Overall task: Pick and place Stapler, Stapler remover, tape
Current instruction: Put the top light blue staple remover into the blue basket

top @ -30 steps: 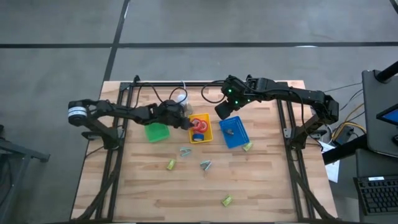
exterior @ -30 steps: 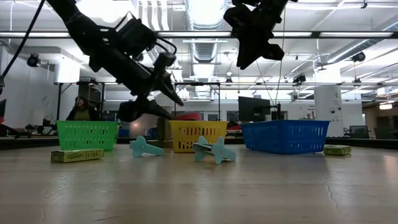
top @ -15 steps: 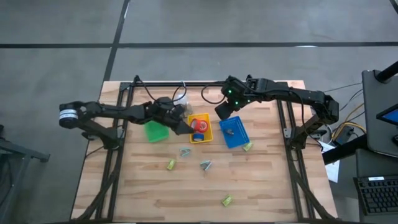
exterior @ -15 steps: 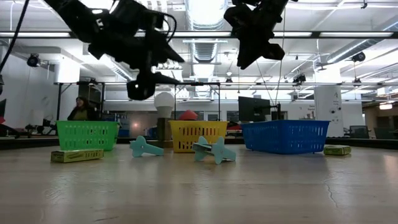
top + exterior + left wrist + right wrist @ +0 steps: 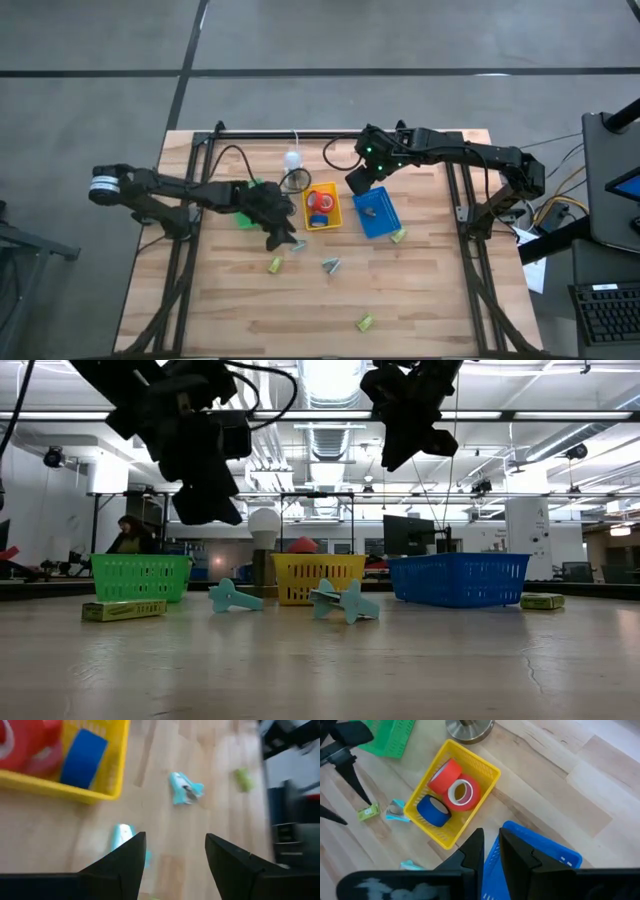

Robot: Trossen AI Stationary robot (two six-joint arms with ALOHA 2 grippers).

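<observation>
My left gripper (image 5: 282, 238) is open and empty. It hangs above the table just near the yellow tray (image 5: 335, 215), over a light teal staple remover (image 5: 127, 839). A second teal remover (image 5: 184, 789) lies farther right. The yellow tray holds a blue tape roll (image 5: 434, 811) and two red rolls (image 5: 462, 792). My right gripper (image 5: 360, 178) is shut and empty, high over the far edge of the blue tray (image 5: 385, 225). Small green staplers (image 5: 275, 264) lie on the table.
A green tray (image 5: 252, 214) stands left of the yellow one. A white bulb on a round metal base (image 5: 292, 160) stands behind the trays. More green staplers lie at the near middle (image 5: 364, 322) and beside the blue tray (image 5: 397, 236). Black frame rails run along both sides.
My left gripper has left the yellow tray, risen, and gone toward the table's near edge. It now hangs over the teal staple remover in front of the tray. The tape rolls stay in the yellow tray.
</observation>
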